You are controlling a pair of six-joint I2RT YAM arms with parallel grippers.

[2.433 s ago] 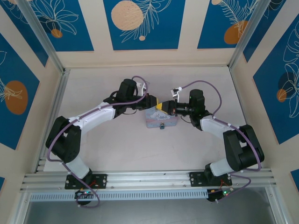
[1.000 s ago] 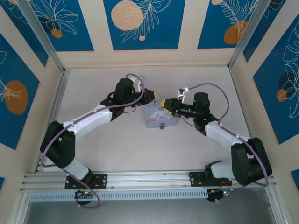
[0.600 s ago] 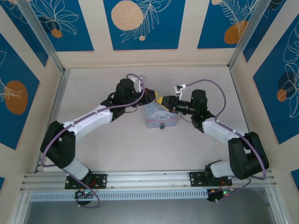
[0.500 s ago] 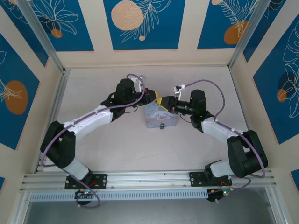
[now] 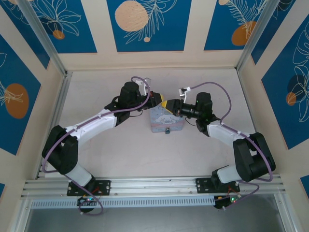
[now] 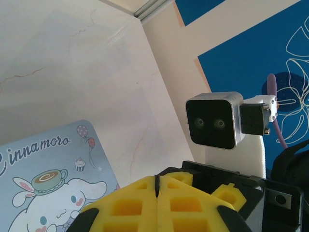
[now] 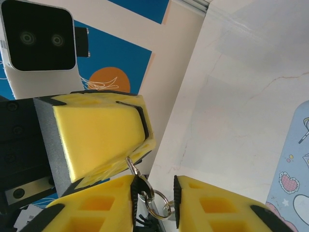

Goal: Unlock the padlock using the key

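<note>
Pale blue cartoon tin (image 5: 166, 121) on white table (image 5: 96, 92).

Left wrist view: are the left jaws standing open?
No, the two yellow pads press together, with only a thin seam between them.

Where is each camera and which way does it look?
Top external: above, behind the arms, looking down on table, both arms, tin.
Left wrist: on the left arm, past its shut left gripper toward tin and right wrist camera.
Right wrist: on the right arm, past its open right gripper toward left gripper pinching a key ring.
Shared: all three show the tin.
</note>
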